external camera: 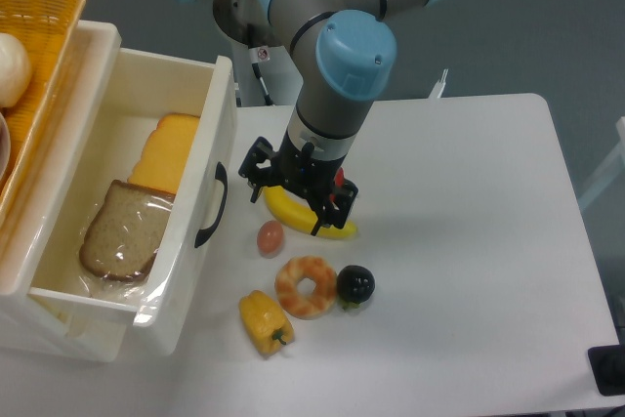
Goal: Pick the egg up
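Egg (270, 236) lying just lower left of gripper (296, 204), near drawer (186, 271) front.
Hovering over banana (308, 219); jaws standing apart, clamping nothing; needing shift toward lower left.

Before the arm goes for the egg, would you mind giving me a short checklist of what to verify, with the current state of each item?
1. Egg in view and uncovered: ok, it lies on the table next to the drawer.
2. Gripper empty: ok, nothing shows between the fingers.
3. Gripper open: ok, fingers stand apart.
4. Gripper over the egg: not ok, it hangs over the banana, up and to the right of the egg.
5. Space around the egg: cannot tell; banana and doughnut lie close by.
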Tool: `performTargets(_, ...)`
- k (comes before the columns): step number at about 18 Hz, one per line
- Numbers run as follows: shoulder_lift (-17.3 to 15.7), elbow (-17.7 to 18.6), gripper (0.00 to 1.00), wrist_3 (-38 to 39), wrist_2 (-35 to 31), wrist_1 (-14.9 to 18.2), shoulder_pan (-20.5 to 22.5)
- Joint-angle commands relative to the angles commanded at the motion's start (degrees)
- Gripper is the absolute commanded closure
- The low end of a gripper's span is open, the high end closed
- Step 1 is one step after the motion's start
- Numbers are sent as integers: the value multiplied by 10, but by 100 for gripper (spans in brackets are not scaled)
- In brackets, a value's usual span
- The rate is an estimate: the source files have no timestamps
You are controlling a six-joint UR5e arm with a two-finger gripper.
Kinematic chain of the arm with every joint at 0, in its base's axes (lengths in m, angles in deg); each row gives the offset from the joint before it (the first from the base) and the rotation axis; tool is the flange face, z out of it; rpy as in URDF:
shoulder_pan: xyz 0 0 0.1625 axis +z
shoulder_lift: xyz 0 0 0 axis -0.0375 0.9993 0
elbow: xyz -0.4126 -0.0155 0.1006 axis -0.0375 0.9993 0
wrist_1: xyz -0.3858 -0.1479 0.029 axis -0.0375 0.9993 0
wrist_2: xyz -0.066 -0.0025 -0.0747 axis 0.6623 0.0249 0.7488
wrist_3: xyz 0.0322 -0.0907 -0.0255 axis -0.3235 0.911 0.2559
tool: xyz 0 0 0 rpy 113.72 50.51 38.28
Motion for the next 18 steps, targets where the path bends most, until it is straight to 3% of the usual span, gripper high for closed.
performTargets(5,1,1,0,-31,1,-26,-4)
performTargets(15,6,4,0,-29,11,-28,-6)
performTargets(18,19,5,0,-27,11,-52,-6)
